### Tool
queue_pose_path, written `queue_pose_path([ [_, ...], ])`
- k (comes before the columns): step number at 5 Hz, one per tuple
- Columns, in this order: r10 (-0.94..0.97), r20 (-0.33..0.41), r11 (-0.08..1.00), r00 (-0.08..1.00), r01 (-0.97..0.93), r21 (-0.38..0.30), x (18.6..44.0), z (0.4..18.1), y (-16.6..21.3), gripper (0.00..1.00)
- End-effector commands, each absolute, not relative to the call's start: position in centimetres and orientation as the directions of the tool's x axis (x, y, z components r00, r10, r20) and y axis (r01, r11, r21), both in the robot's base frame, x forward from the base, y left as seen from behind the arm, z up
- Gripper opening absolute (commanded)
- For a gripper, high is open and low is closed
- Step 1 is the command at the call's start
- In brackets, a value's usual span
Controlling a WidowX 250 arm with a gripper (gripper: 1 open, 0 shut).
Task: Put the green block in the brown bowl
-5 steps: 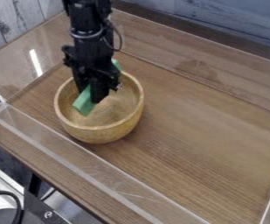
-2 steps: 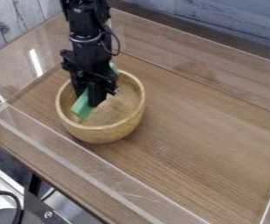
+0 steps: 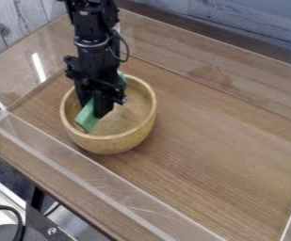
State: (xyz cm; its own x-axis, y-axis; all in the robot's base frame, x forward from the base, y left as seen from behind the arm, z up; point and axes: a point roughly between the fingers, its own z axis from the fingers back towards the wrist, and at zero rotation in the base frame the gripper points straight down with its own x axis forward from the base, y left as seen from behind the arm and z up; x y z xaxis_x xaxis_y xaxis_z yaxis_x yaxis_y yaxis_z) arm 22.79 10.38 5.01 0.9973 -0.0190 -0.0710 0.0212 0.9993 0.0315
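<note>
The brown bowl (image 3: 125, 135) stands left of centre on the wooden table, round and light tan. My gripper (image 3: 96, 97) reaches down from above into the bowl's left half and is shut on the green block (image 3: 88, 116). The block hangs tilted, its middle between the black fingers and its lower end down inside the bowl near the left wall. I cannot tell whether the block's lower end touches the bowl's floor.
A clear plastic wall (image 3: 59, 160) runs along the table's front and left edges. The wooden tabletop (image 3: 217, 122) stretches to the right of the bowl. The black arm (image 3: 91, 24) rises above the bowl toward the back.
The gripper has sunk a little and shifted slightly left with the green block, bringing the block deeper into the bowl. The bowl has not moved.
</note>
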Motion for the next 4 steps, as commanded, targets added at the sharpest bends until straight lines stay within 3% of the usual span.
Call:
queue_pose_path([
  [1, -0.011, -0.042, 0.999, 0.999, 0.013, 0.046, 23.40, 6.03, 10.86, 0.00],
  [4, -0.009, -0.060, 0.999, 0.998, 0.012, 0.038, 23.47, 5.95, 10.72, 0.00],
])
